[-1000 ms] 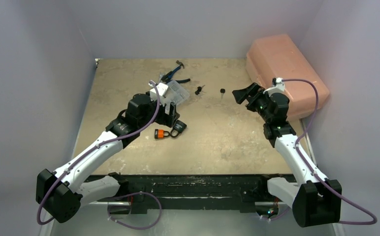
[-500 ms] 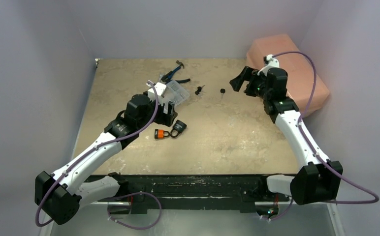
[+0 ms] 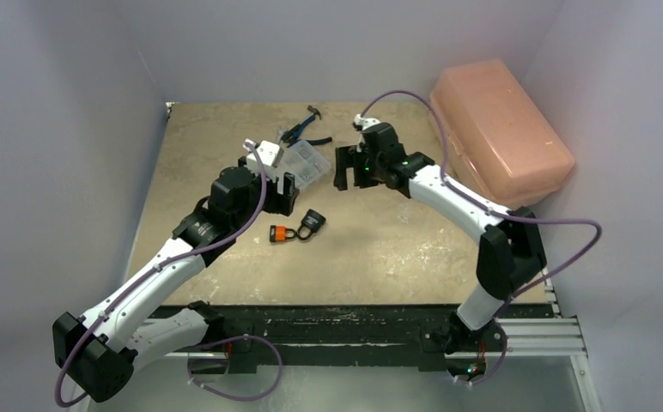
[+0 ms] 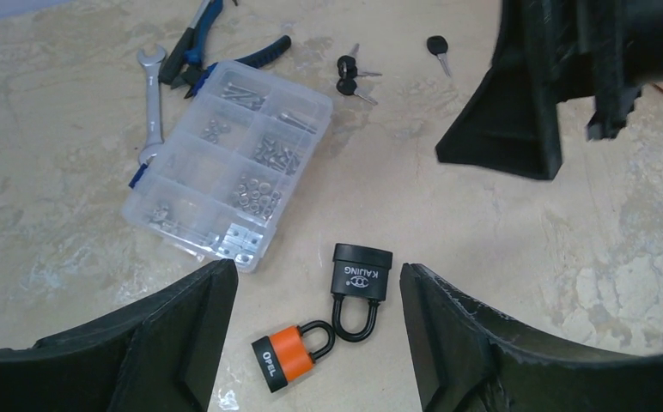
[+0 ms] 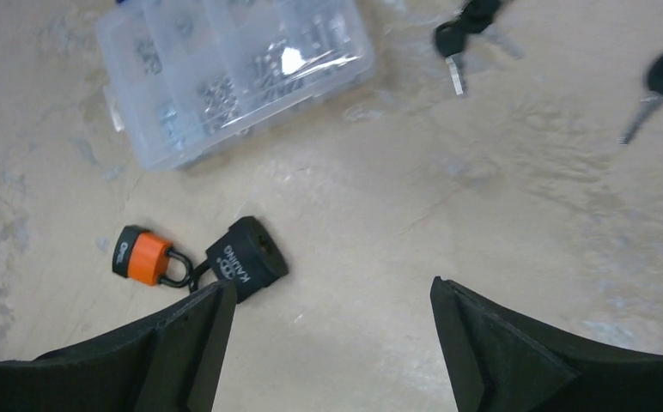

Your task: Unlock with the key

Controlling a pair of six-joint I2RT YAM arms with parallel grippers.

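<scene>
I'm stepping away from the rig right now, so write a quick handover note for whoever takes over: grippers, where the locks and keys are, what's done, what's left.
Left gripper: open, empty, hovering over the black padlock and orange padlock.
Right gripper: open, empty, above the table near the keys.
Padlocks: lying on the table, both shut, shackles apparently touching each other.
Key pair and single key: lying farther back, untouched.
Done: nothing yet.
Left: pick up a key, steady a padlock, insert, turn. Which key fits which lock cannot be told.
</scene>
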